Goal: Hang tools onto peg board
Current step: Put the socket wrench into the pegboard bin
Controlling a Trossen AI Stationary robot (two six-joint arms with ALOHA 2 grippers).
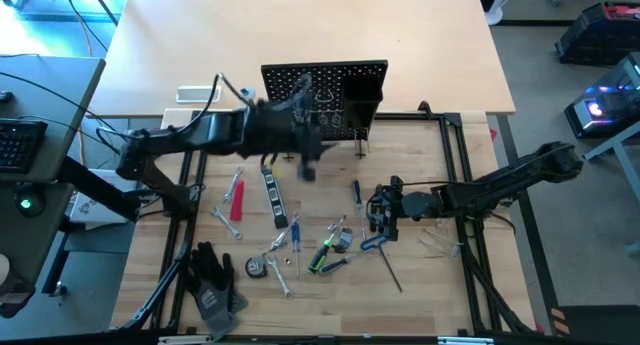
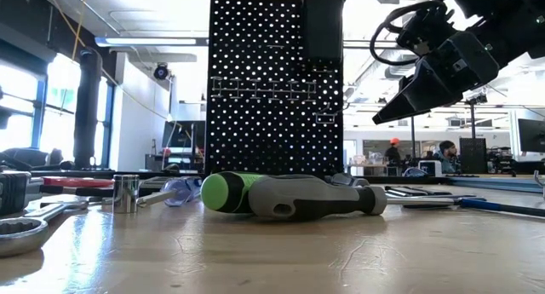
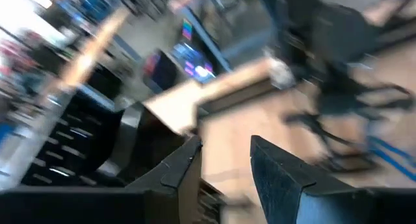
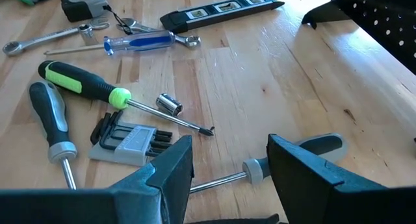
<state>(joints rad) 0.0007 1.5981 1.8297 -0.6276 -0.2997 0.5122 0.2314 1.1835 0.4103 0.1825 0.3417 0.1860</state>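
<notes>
My left gripper [image 3: 224, 162] hung parted, empty, by the perforated peg board [image 1: 325, 95]; right gripper [image 4: 227, 169] – jaws apart – over the grey-handled screwdriver.

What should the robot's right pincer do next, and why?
Probably dip straight down onto the grey-handled screwdriver. The right pincer hangs open above the table with nothing in it, and that screwdriver's handle and shaft lie right between its fingers. The left pincer is up beside the peg board, so the loose tools on the table look like the right arm's job.
</notes>
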